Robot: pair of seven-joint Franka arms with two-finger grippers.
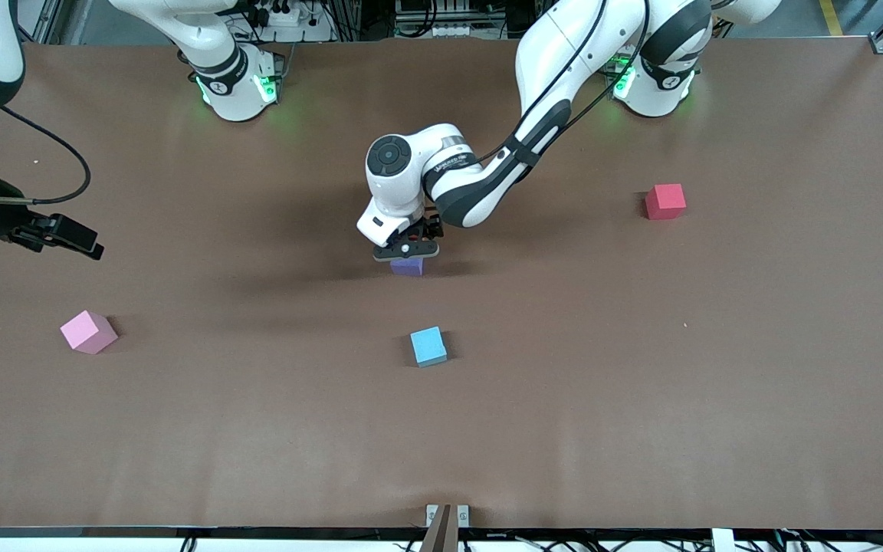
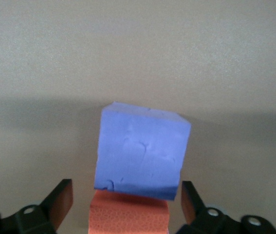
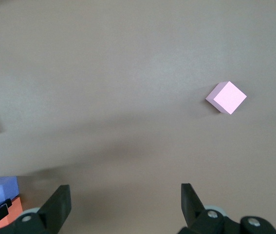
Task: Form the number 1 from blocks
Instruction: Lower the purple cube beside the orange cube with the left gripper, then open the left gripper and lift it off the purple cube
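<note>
A brown worktop (image 1: 641,383) carries scattered foam blocks. At its middle the left gripper (image 1: 408,249) hangs low over a purple block (image 2: 142,148) that touches an orange block (image 2: 128,217), its fingers (image 2: 60,202) spread apart on either side. A light blue block (image 1: 428,346) lies nearer the front camera. The pink block (image 1: 88,331) and red block (image 1: 665,201) sit toward the worktop's two ends. The right gripper (image 3: 123,204) waits, spread wide above the worktop.

The front camera looks down from high across the tabletop (image 1: 641,399). The left wrist camera sits close above the purple block (image 2: 142,151); the right wrist camera also shows it.
</note>
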